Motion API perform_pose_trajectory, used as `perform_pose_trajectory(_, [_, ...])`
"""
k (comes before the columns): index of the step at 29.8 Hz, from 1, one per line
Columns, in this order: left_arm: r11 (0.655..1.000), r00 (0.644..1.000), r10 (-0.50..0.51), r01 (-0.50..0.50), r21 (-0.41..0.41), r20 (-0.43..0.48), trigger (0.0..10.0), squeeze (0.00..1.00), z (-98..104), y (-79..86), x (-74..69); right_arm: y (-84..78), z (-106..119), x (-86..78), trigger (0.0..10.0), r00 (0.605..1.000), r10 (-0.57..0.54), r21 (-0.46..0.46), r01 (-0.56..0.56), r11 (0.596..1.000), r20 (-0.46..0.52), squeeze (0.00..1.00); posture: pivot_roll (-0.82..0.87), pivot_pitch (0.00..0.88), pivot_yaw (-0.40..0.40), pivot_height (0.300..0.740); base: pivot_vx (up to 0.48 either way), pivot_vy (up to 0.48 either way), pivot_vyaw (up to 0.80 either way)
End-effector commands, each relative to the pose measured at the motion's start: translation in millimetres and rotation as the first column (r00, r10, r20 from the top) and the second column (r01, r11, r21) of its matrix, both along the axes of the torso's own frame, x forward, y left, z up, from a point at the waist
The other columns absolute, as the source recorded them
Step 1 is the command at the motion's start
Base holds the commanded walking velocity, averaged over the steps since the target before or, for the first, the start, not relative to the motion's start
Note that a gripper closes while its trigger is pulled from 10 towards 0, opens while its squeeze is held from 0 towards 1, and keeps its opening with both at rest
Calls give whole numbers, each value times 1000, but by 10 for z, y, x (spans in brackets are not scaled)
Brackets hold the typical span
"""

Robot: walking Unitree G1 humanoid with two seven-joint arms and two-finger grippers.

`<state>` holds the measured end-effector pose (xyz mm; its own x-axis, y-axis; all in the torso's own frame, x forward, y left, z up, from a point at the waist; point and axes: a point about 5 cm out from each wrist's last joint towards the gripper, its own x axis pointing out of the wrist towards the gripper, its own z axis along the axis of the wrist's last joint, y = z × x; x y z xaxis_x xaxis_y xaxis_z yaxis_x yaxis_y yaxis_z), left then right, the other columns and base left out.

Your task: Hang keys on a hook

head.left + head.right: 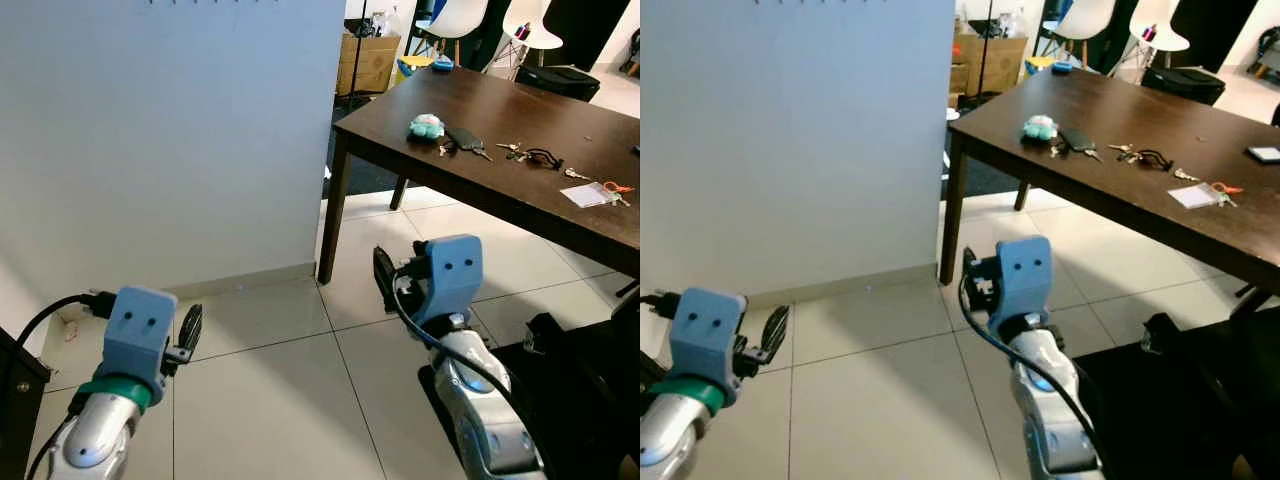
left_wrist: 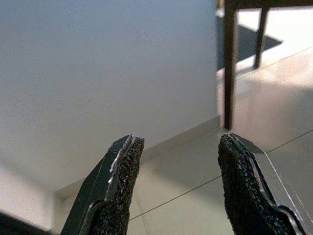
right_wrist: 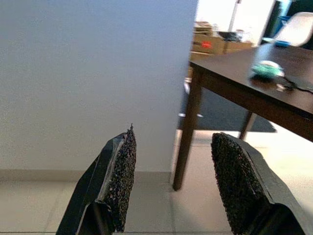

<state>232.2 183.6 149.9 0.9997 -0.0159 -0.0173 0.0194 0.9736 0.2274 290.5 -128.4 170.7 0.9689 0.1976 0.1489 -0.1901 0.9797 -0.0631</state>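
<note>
While over floor tiles, both end effectors (image 2: pixel 176 181) (image 3: pixel 171 186) agape; keys (image 1: pixel 520 152) on table (image 1: pixel 480 105).

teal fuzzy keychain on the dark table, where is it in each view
Left eye view: teal fuzzy keychain sits near the dark table's near-left corner, upper right of the picture.
Right eye view: same spot, upper middle.
Left wrist view: not in it.
Right wrist view: on the tabletop, upper right.
Shared landmark: the table's corner leg.
</note>
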Motion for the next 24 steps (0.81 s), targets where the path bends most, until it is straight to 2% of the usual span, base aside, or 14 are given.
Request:
perform_pose_trajectory(1, [1000,1000,1,-1,-25,1,10000,0,28,-11,-3,10,-28,9,10000,1000,14,26,-14,1000,-16,0,-59,0,51,740,0,0,0])
perform_pose_trajectory(3, [999,1000,1,0,-42,12,10000,0,64,-24,18,42,-22,4,10000,999,34,45,-33,998,-23,0,-60,0,56,740,0,0,0])
perform_pose_trajectory(5, [999,1000,-3,4,-40,19,10000,0,74,-30,22,57,-21,0,10000,999,42,48,-40,998,-26,0,-60,0,56,740,0,0,0])
perform_pose_trajectory(6, [1000,999,-23,24,-19,24,10000,0,77,-50,27,98,-42,-15,10000,996,67,54,-64,997,-60,0,-60,0,54,740,0,0,0])
perform_pose_trajectory(11, [999,999,-32,32,-16,21,10000,0,68,-64,30,122,-45,-25,10000,994,85,58,-82,995,-63,0,-60,0,62,740,0,0,0])
perform_pose_trajectory(19, [993,1000,17,-15,-120,12,10000,0,105,-85,64,121,-38,-28,10000,995,90,68,-87,994,-50,0,-55,0,60,740,0,0,0])
perform_pose_trajectory(24, [994,1000,9,-7,-110,17,10000,0,119,-99,87,128,-33,-21,10000,994,93,74,-88,993,-53,0,-54,0,58,740,0,0,0])
